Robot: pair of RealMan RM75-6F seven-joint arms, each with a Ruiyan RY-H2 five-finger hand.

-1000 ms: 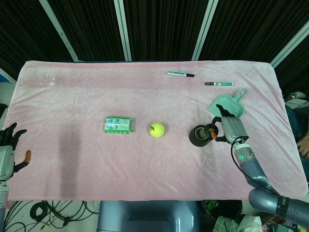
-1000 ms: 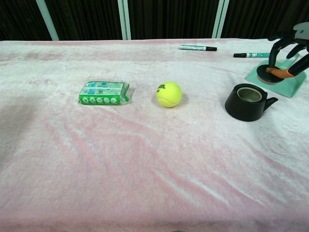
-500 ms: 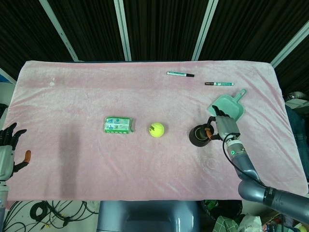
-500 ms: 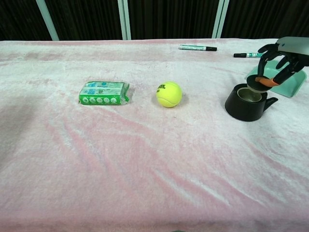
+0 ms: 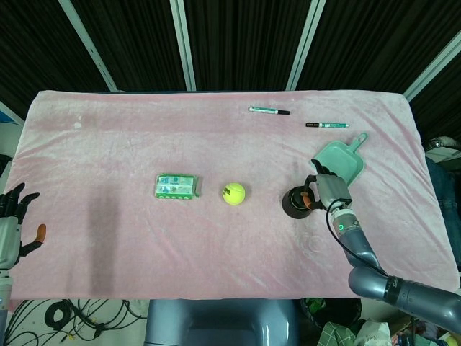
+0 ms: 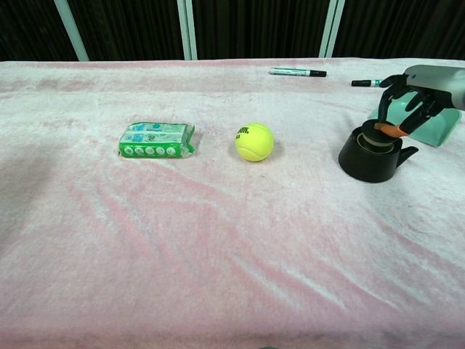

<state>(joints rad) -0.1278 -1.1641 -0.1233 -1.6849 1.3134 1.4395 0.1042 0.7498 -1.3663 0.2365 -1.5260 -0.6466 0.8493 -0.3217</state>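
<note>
A black cup (image 5: 294,205) (image 6: 369,161) with a short handle stands right of centre on the pink cloth. My right hand (image 5: 328,192) (image 6: 420,90) hangs just over its mouth, pinching a small grey disc (image 6: 377,134) between the orange-tipped thumb and the fingers. The disc is just above the cup's rim. Behind the hand lies a teal dustpan (image 5: 343,154) (image 6: 445,125). My left hand (image 5: 10,225) hovers off the table's left front corner with its fingers spread and nothing in them; only the head view shows it.
A yellow-green tennis ball (image 5: 233,193) (image 6: 254,142) sits mid-table, with a green packet (image 5: 176,187) (image 6: 156,139) to its left. Two markers (image 5: 269,111) (image 5: 326,125) lie near the far edge. The pink cloth (image 6: 218,254) covers the whole table.
My right hand carried the grey disc from above the teal dustpan leftward and down to the mouth of the black cup. The left hand stayed still.
</note>
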